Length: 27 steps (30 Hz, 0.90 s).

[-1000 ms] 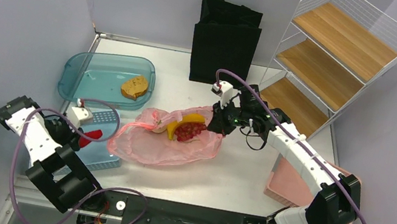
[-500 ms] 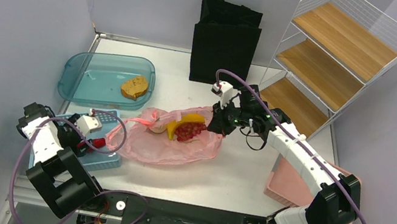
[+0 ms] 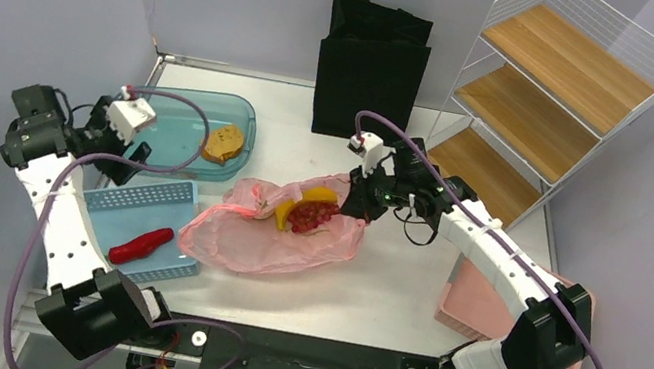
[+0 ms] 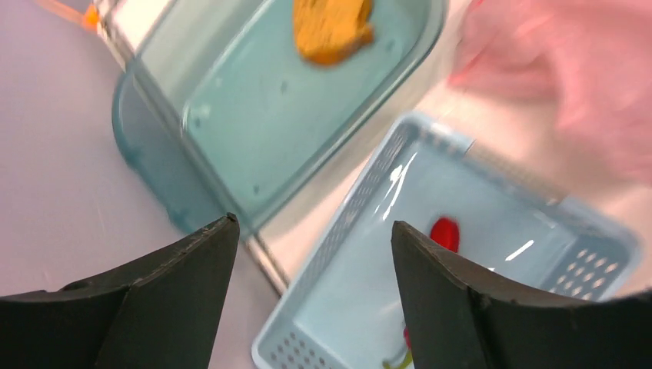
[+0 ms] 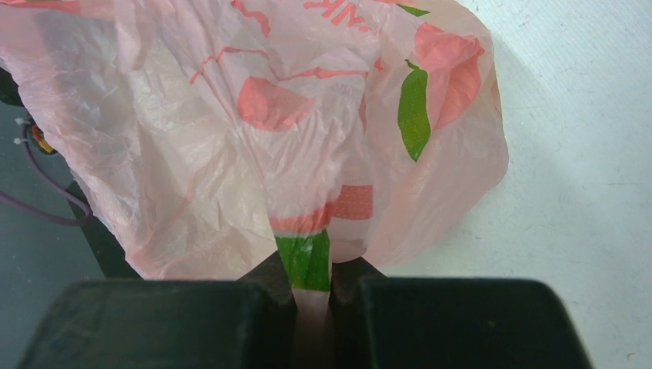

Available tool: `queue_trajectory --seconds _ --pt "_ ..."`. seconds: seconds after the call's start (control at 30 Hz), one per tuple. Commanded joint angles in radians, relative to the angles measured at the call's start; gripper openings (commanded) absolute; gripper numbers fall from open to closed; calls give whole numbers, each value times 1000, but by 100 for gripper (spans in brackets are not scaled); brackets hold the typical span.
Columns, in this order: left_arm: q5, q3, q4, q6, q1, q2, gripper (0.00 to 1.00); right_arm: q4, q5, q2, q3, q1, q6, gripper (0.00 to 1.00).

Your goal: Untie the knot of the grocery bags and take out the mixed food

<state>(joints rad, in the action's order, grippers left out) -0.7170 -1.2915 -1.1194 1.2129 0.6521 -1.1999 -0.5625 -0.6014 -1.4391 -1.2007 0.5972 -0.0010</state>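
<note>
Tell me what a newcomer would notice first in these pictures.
The crumpled pink grocery bag at the middle of the table draws the eye, a yellow banana and red fruit cluster showing at its mouth, its right edge pinched in the right tool. Left of it, a red chilli lies in a blue basket, the open left tool hovering nearby.

The grocery bag lies in the middle. Left of it the chilli lies in a basket; a tub stands behind that basket, a tote behind the bag.
</note>
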Motion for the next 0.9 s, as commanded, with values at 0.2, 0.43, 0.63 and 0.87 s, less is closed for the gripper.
queue_trajectory --seconds 0.2,0.43,0.63,0.87 --pt "-261 -162 138 -647 -741 199 46 44 -5 -52 -87 9 53 0" --pt "-129 -103 226 -723 -1263 96 31 42 -6 -67 -101 12 54 0" --pt "177 19 311 -701 -1432 -44 14 41 2 -47 -87 11 37 0" --pt "483 121 415 -613 -1391 -101 5 32 -4 -18 -52 10 18 0"
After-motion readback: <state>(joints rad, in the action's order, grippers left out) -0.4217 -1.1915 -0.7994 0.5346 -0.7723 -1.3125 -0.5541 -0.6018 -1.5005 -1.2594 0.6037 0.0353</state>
